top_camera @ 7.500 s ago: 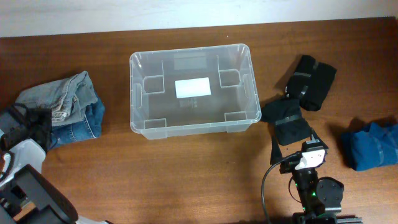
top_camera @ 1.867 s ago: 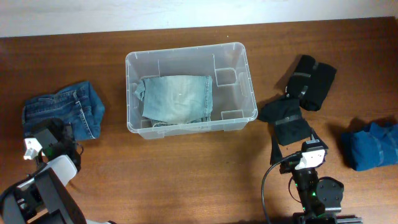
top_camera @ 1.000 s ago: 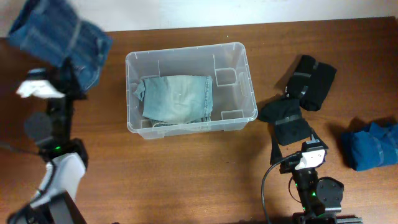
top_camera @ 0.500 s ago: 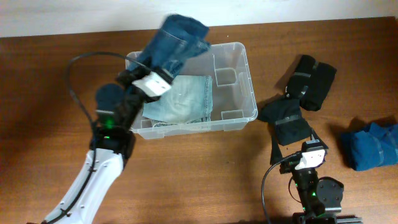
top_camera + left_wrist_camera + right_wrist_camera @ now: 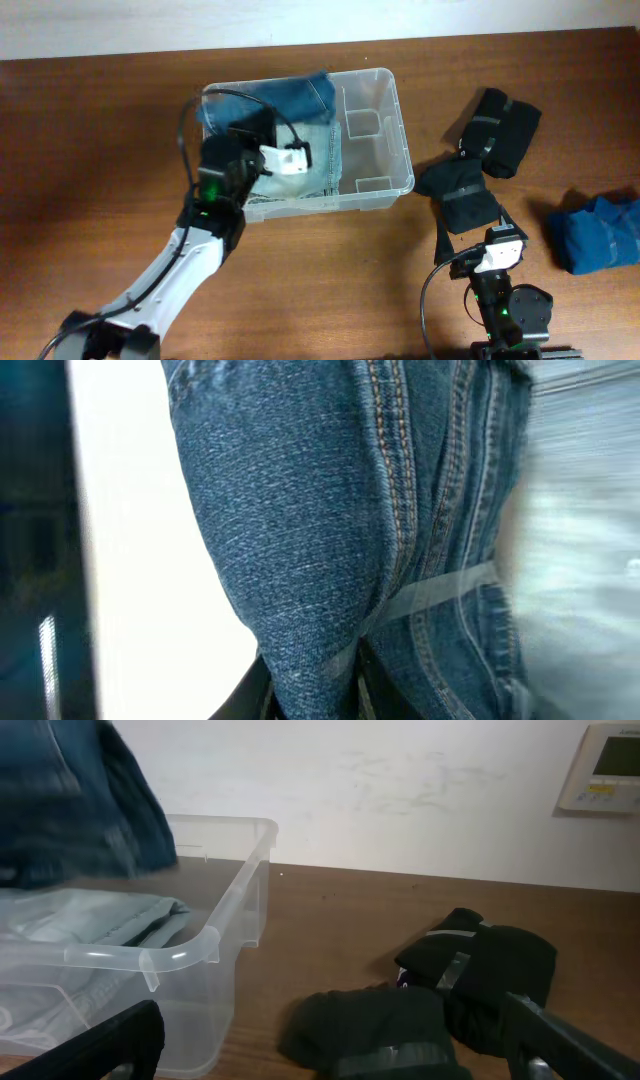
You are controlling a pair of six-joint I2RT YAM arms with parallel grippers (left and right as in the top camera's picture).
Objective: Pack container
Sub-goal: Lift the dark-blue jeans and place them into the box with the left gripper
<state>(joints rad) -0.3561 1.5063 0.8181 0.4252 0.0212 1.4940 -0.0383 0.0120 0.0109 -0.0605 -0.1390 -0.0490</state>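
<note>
The clear container (image 5: pixel 405 150) stands at the table's middle, its corner also in the right wrist view (image 5: pixel 200 952). Folded light-blue jeans (image 5: pixel 318 165) lie on its floor. My left gripper (image 5: pixel 255 127) reaches over the tub's left half, shut on a taped bundle of dark blue jeans (image 5: pixel 275 98) at the rear left corner. Up close, the dark jeans (image 5: pixel 330 510) fill the view with a fold pinched in the gripper (image 5: pixel 310 690). My right gripper (image 5: pixel 497 245) rests near the front edge, open and holding nothing (image 5: pixel 335 1060).
Two black taped clothing bundles (image 5: pixel 503 130) (image 5: pixel 462 195) lie right of the tub, the nearer one (image 5: pixel 400 1030) just ahead of my right gripper. A blue garment (image 5: pixel 598 232) sits at the far right. A wall runs behind the table.
My left arm has swung the dark jeans from above the tub's rear rim down to just above its left rear part. The right arm has not moved.
</note>
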